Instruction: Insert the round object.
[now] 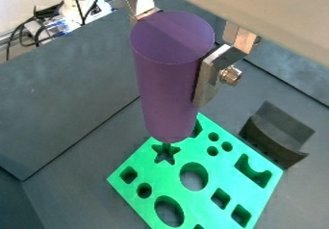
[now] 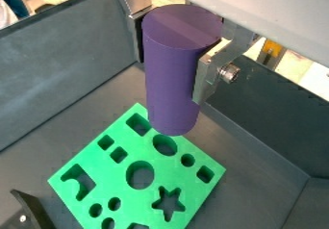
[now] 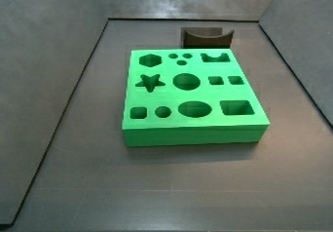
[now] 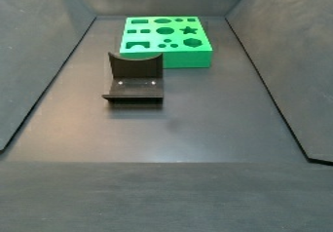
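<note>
Round object: a tall, matte purple cylinder (image 1: 171, 74), seen in both wrist views (image 2: 176, 69), upright and lifted clear above the green block (image 3: 190, 95).
Gripper: the gripper (image 1: 180, 64) is closed on the cylinder's upper part; 1 silver finger (image 1: 211, 71) lies flat against its side in a wrist view, and the opposite finger is partly hidden behind the peg.
Gripper in side views: neither side view shows the gripper or the cylinder, so both sit above what those views take in.
Green block: it lies flat on the dark floor, with shaped holes on top, including a star (image 3: 150, 82), a hexagon, squares and several rounds.
Target, as a judgement: the large round hole (image 3: 188, 81) near the block's middle looks the likely match for the cylinder's width.
Position over block: in a wrist view the cylinder's lower end (image 2: 170, 127) hangs over the block's edge region, not clearly centred on that hole.
Handling, as a judgement: rigid, smooth-sided, probably light; the matte skin should give fair grip, yet a tall peg can tilt between flat pads.
Where to hold: high on the side wall, leaving the lower end free to enter.
Notched block: a black piece (image 4: 134, 77) rests on the floor near the green block, apart from it.
</note>
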